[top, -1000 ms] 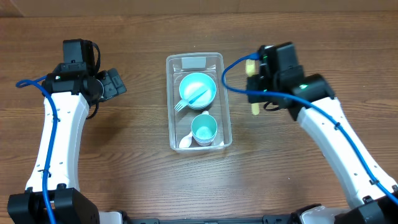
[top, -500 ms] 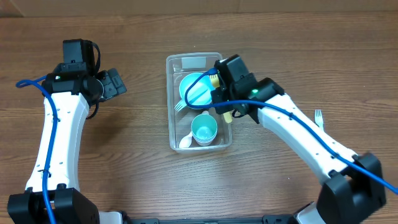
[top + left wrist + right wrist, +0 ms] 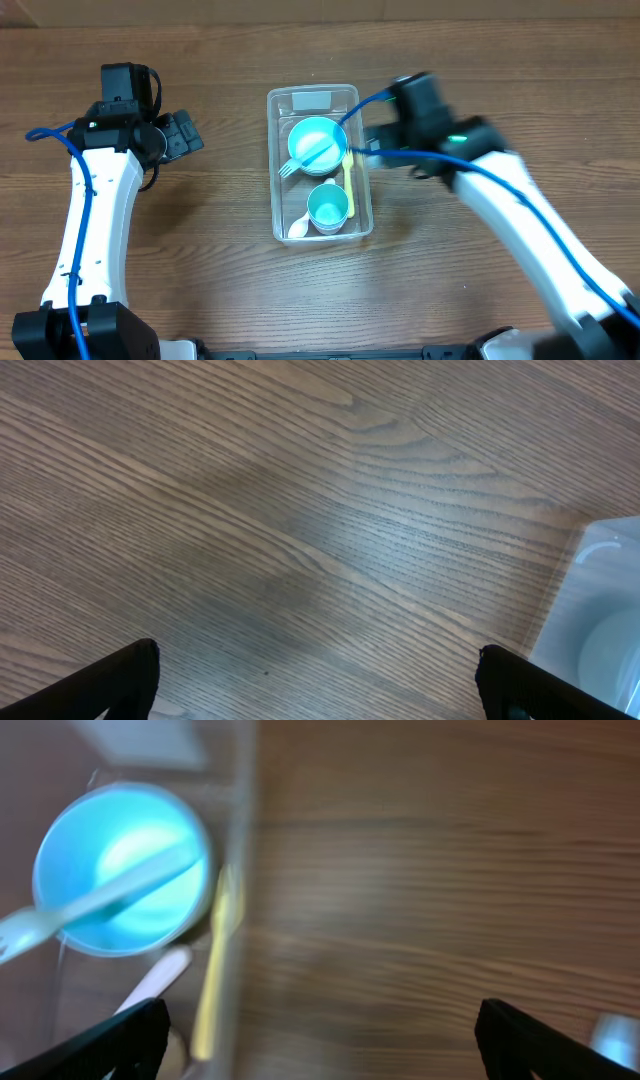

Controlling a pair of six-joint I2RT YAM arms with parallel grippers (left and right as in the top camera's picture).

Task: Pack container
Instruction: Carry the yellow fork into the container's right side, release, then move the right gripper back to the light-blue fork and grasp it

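Step (my read): yellow utensil (image 3: 348,178) lies inside the container (image 3: 272,180) along its right wall and the right pincer (image 3: 322,1012) is empty, so the drop looks done. Next is prob. clearing out and fetching another item.
Right pincer: fingers spread wide, nothing btw them. It sits just right of the container over bare bench (image 3: 200,260). Arm is blurred in the overhead view.
Left pincer (image 3: 318,658): also spread wide and empty, well left of the container. Only the container's corner shows at its view's edge.
Container pos: mid-bench btw the 2 arms, white label (image 3: 312,100) at the far end.
How to do it well: go up before going sideways so the fingers don't clip the right wall or rim. The utensil lies close to that wall, and a nudge could tip it out. Don't shove the container; it looks light and prob. slides easily.
Count, container: 1
Count, teal bowl (image 3: 322,135): 1, far half
Count, teal fork (image 3: 310,158): 1, across the bowl
Count, small teal cup (image 3: 328,208): 1, near half
Count, white spoon (image 3: 298,230): 1, near-left corner, beside the cup
Count, yellow utensil: 1, type unclear
Count, pale item (image 3: 612,1028) on bench at the edge of the right wrist view: 1, too blurred to name
Total inside container: 5
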